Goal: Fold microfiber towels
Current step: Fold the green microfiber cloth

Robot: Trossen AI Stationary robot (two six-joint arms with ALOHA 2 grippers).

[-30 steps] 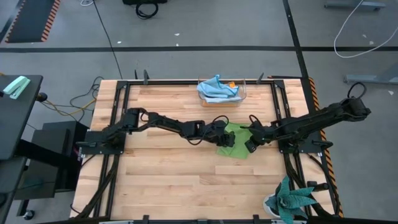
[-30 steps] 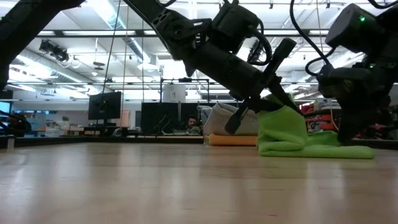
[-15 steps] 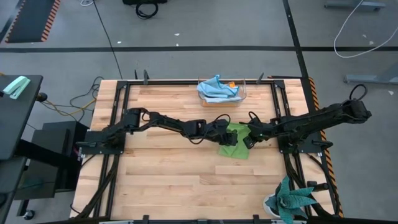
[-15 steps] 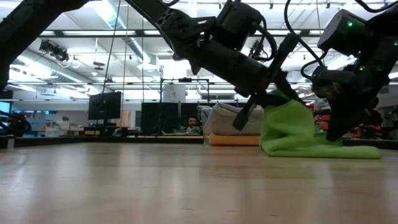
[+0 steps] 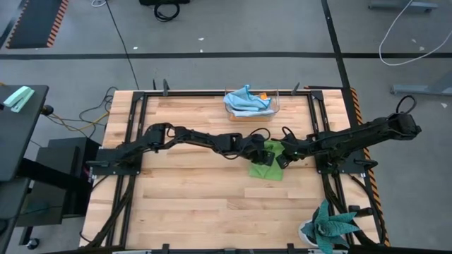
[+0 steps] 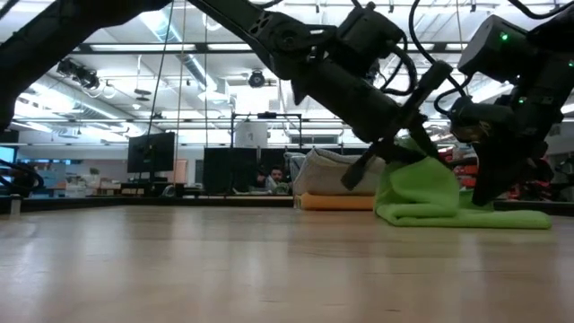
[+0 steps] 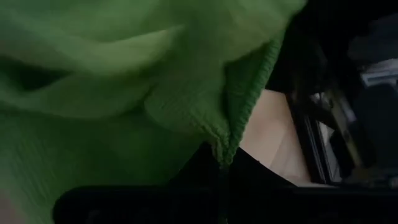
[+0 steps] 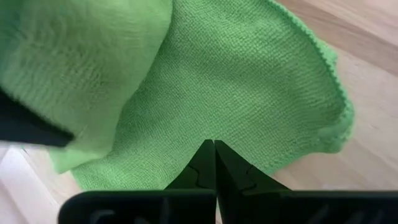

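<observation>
Wooden slats of the table carry only one cloth in work: the lime green towel, right of centre, bunched and half doubled over. Only the left pincer is closed on it, lifting one edge across, the right pincer shut and empty over the towel. A light blue towel waits in the clear box at the far edge. By my judgement, folding has barely started.
</observation>
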